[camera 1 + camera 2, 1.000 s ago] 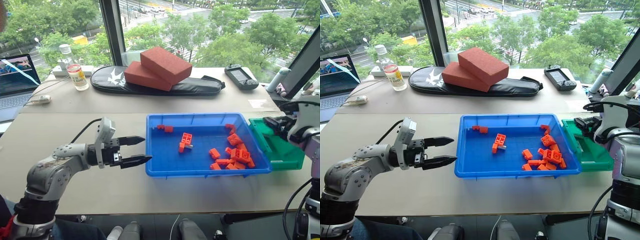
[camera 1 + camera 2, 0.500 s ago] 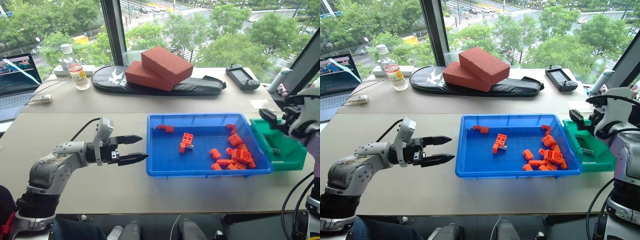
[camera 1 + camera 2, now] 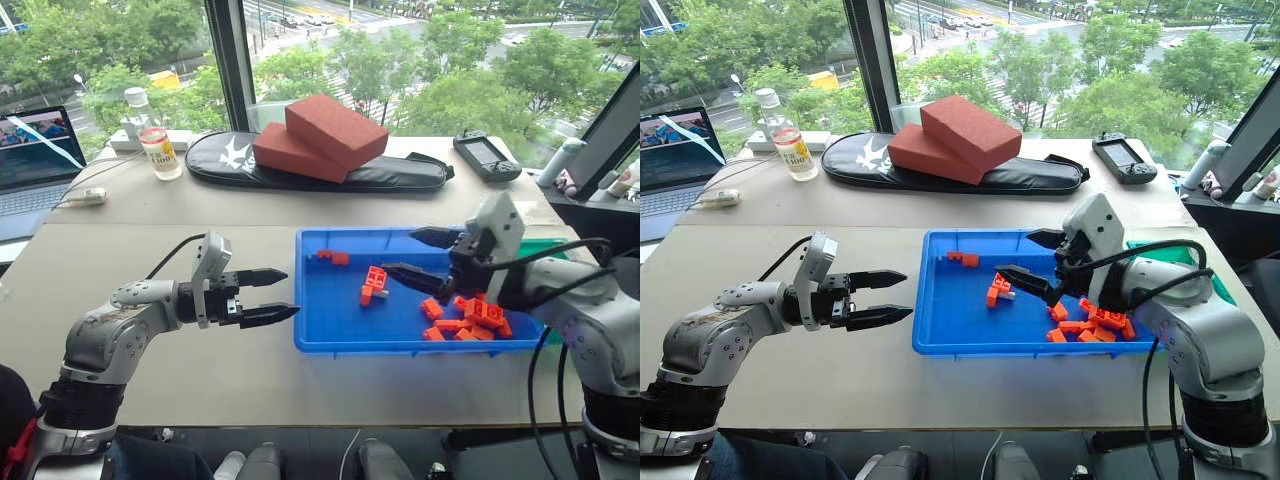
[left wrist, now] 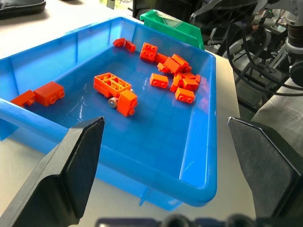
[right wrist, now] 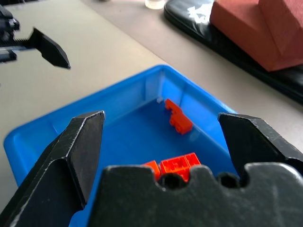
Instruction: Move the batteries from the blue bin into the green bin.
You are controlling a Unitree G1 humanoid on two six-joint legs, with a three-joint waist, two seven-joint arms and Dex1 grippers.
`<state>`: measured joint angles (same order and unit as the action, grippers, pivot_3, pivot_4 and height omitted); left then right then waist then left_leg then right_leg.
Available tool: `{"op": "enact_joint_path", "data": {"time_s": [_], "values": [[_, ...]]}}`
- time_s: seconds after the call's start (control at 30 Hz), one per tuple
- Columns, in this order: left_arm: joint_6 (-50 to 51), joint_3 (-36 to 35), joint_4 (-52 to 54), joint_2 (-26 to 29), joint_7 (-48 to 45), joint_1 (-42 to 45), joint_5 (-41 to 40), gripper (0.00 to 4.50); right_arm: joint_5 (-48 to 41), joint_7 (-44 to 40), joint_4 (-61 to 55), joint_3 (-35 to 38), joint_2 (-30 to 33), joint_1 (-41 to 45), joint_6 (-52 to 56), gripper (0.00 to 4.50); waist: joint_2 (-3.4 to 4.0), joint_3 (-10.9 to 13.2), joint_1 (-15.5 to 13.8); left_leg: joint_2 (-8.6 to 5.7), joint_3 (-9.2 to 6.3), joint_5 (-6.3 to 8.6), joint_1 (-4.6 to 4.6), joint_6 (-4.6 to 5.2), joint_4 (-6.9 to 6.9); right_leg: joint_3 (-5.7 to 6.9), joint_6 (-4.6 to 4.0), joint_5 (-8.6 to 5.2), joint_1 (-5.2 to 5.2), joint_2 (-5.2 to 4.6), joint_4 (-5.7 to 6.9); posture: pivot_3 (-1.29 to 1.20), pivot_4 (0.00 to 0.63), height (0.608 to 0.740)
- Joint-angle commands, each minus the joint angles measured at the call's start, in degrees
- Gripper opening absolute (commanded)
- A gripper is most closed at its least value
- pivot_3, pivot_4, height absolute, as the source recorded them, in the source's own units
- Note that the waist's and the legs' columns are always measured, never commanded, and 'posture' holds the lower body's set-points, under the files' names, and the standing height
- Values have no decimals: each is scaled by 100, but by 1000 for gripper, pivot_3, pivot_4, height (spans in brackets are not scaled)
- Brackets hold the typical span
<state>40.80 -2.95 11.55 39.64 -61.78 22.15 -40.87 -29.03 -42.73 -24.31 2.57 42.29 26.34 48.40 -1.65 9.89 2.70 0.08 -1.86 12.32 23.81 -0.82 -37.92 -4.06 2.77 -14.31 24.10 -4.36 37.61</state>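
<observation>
Black fingers of the left gripper [image 3: 283,293] stand apart, just outside the blue bin [image 3: 318,341] at its left wall. One battery [image 4: 113,101], a silvery stub, lies mid-tray touching orange bricks [image 3: 371,283]. Above it hangs the right gripper [image 3: 415,254], jaws wide and empty. Light, hard and likely to roll, it looks best pinched across its middle. Green bin [image 4: 176,25] sits beyond the tray's right end

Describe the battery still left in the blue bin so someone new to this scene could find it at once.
Start at the wide blue bin on the tan table. Near its middle, away from the big heap of orange bricks, sit a flat studded orange plate and a small orange brick. The battery is the silvery stub against that small brick, the one grey piece among orange.
</observation>
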Motion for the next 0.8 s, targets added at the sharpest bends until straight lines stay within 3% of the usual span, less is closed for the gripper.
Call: {"op": "enact_joint_path", "data": {"time_s": [0.03,0.3,0.47,0.8], "values": [[74,-122,171,23,43,45,-138,4500,269,-317,120,-388,86,179,-498,4458,0,0,3,1,0,0,0,0,0,0,-1,0,3,1,1,0,150,740],[113,-186,314,34,117,-40,-147,4500,1275,-431,1902,-1398,-512,982,-1463,4458,-1,0,-6,0,0,0,1,0,0,1,-1,0,3,-1,1,0,150,740],[145,-298,443,88,194,-125,-193,4500,1228,-964,1805,-1605,-583,998,-1590,4458,-1,0,-2,0,-2,0,3,0,1,2,-2,0,6,-2,2,0,150,740],[190,-404,625,152,299,-316,-298,4500,1651,-889,2129,-1807,-829,954,-1559,4458,0,0,18,5,-1,0,2,0,1,2,-2,0,8,0,5,0,150,740]]}}
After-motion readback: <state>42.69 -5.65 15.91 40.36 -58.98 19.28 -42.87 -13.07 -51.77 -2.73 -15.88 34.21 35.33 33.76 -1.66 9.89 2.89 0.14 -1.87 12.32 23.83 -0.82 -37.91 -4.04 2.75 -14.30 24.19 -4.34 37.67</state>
